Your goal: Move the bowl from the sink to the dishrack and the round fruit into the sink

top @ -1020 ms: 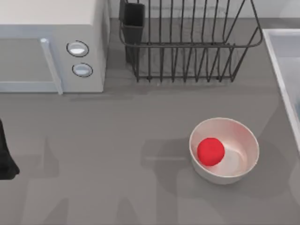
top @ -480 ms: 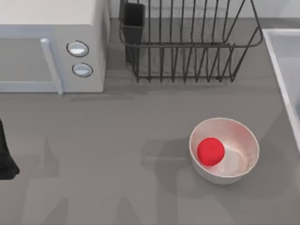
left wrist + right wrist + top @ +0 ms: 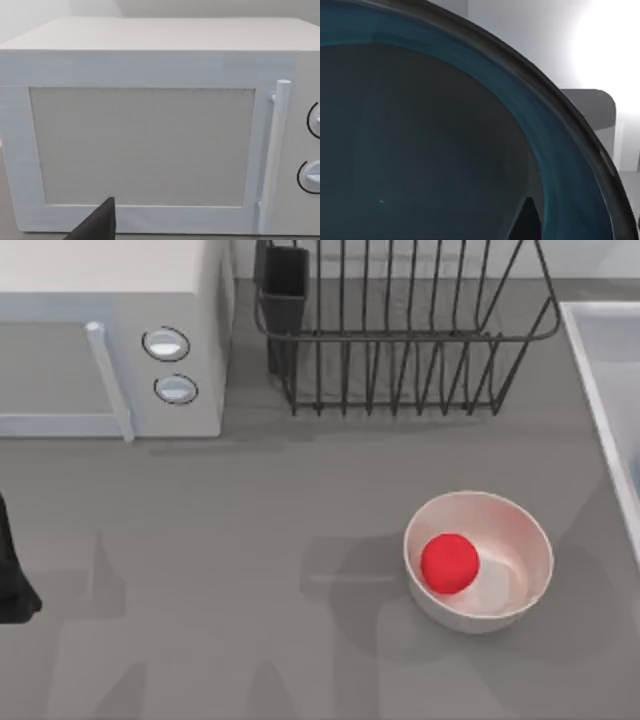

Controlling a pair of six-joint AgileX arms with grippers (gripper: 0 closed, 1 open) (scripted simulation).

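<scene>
Inside the smooth white bowl (image 3: 480, 560) sits the glossy round fruit (image 3: 449, 563); end-effector states unclear.

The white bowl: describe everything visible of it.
The white bowl is a round, smooth, glossy dish with a thin rim and pale pinkish-white inside. It stands upright on the grey table, toward the top view's right, in front of the dishrack and just left of the sink. The round fruit, a red ball, rests inside against its left wall.

Red round fruit (image 3: 449, 562) in white bowl (image 3: 520, 530); black dishrack (image 3: 400, 335); teal bowl (image 3: 540, 130); white microwave (image 3: 110, 335).
</scene>
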